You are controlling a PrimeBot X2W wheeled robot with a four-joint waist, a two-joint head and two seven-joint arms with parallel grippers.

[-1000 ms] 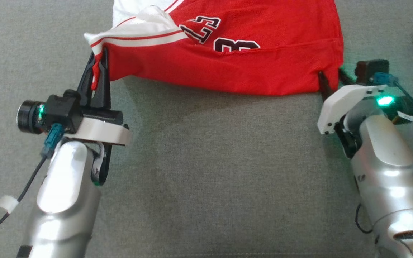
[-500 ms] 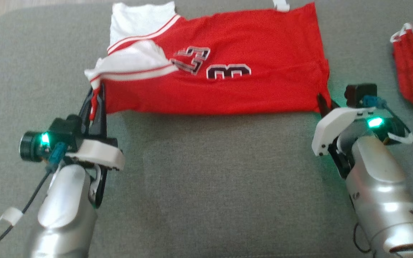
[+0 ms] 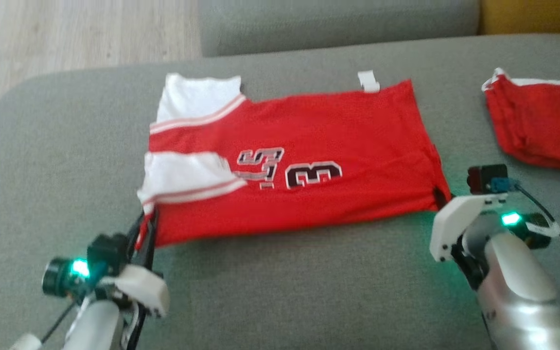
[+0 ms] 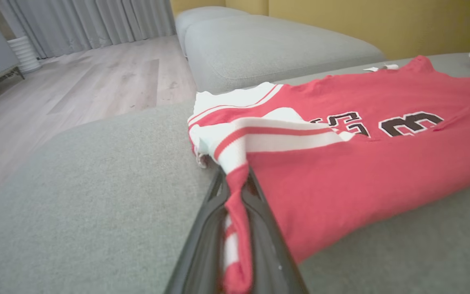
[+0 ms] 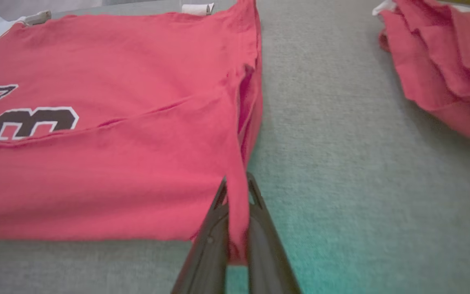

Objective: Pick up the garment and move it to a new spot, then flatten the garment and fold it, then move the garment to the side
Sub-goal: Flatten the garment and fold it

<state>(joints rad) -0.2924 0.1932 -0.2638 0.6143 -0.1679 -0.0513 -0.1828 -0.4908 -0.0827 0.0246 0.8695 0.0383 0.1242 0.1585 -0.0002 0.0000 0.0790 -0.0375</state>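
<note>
Red jersey [image 3: 309, 141] lies flat mid-way across the grey cushion [image 3: 285, 291], toward its back half. Left gripper [image 3: 148, 223] is clamped on the near-left corner by the white striped sleeve. Right gripper [image 3: 439, 197] is clamped on the near-right hem corner. The cushion's front strip is bare. A second red garment [image 3: 537, 126] sits at the cushion's far right, apart. Wood floor [image 3: 66, 34] lies past the cushion's left edge.
</note>
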